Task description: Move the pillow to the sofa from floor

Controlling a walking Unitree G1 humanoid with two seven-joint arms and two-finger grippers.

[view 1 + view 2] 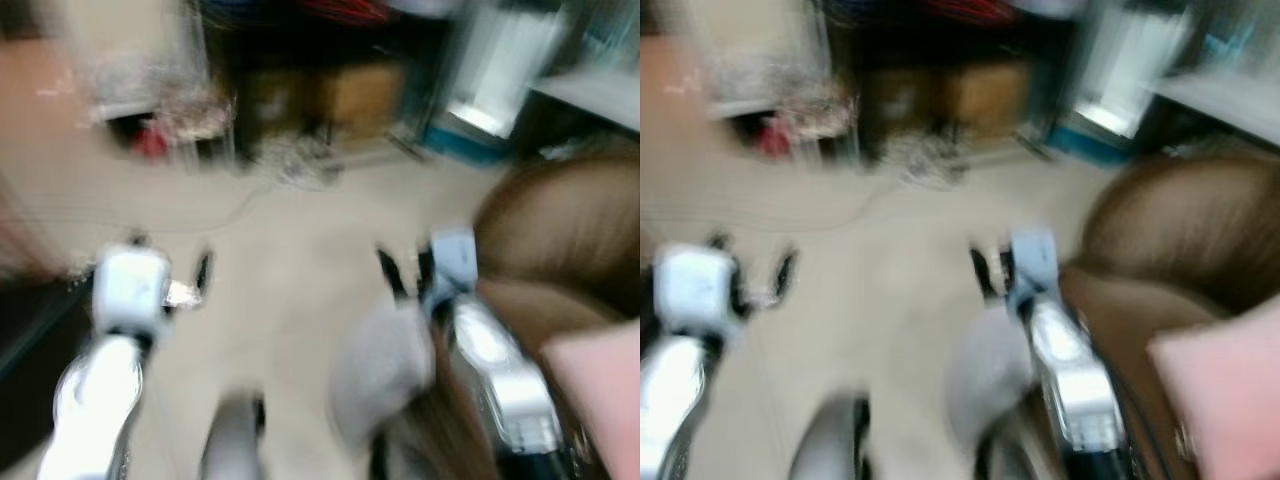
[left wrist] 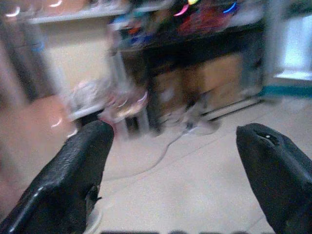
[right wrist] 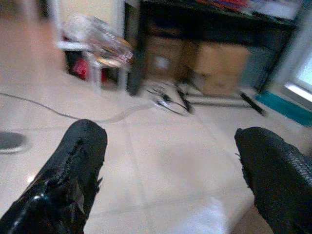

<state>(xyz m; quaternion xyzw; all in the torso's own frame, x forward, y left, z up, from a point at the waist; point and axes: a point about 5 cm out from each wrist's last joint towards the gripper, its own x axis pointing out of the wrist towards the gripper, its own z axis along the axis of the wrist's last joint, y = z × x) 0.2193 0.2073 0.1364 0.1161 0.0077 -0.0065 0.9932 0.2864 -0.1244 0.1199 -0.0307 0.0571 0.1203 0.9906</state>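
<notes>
Left eye view: the picture was heavily blurred. We made out a pale grey soft mass, which we took to be the pillow [image 1: 385, 370], low on the tiled floor [image 1: 290, 270], just beside the brown sofa [image 1: 560, 230] and close under the right arm. A pink cushion [image 1: 600, 390] lay on the sofa's seat at the near right. We judged the pillow light, soft and yielding, not fragile and unlikely to slip; a corner or a pinched fold of its edge seemed the best hold, since a flat face would give under the fingers. The right gripper [image 1: 408, 270] hung above the floor just beyond the pillow; whether it touched it we could not tell. The left gripper [image 1: 190, 285] stood well apart, over bare floor.

Right eye view: the same layout, no sharper. The pillow sat between the right arm and the robot's body, against the sofa's base.

Left wrist view: both black fingers [image 2: 73, 170] stood wide apart with nothing between them, pointing toward a dark shelf [image 2: 195, 58] with cardboard boxes beneath.

Right wrist view: the fingers [image 3: 68, 175] were likewise spread wide and empty. A pale patch at the near edge between them was probably the pillow; a cable [image 3: 73, 116] trailed across the tiles beyond.
</notes>
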